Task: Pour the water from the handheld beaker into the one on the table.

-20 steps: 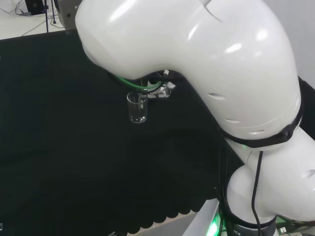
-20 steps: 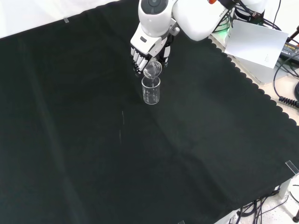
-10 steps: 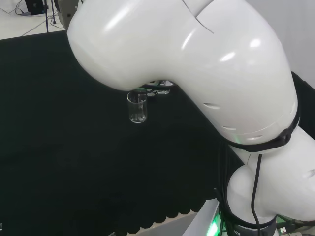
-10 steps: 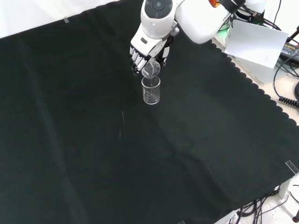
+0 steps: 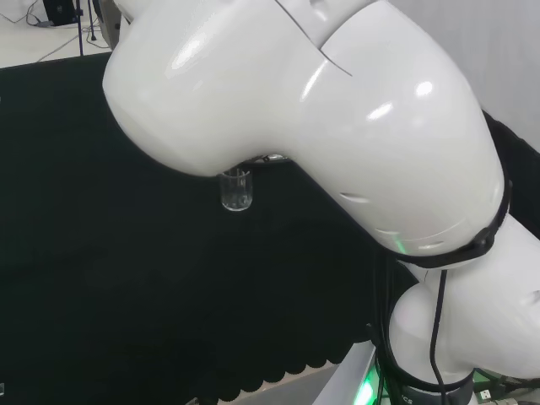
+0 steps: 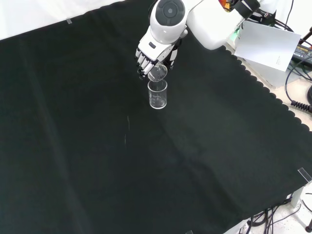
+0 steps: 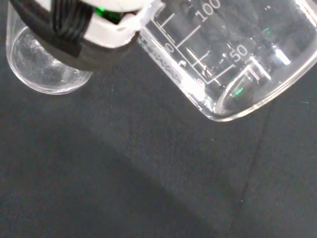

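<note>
In the front view my hand [image 6: 152, 50] comes in from the top with its fingers curled round a small clear beaker [image 6: 157, 73]. That beaker is tipped over, its mouth just above the rim of a second clear beaker [image 6: 157, 94] standing upright on the black cloth. The head view shows the standing beaker [image 5: 236, 191] partly under the arm's big white link. In the wrist view the held beaker [image 7: 233, 54] with its printed scale lies tilted beside a black and white finger [image 7: 74, 27], and the standing beaker [image 7: 44, 64] is behind it. I cannot tell the water levels.
The black cloth [image 6: 97, 161] spreads wide to the left of and nearer than the beakers in the front view. Its scalloped edge [image 6: 273, 97], a white box [image 6: 268, 46] and cables lie at the right. The arm's white links [image 5: 337, 126] cover much of the head view.
In the head view the arm's big link has swung left and down and now hides the hand and the held beaker. In the front view the hand has barely shifted.
</note>
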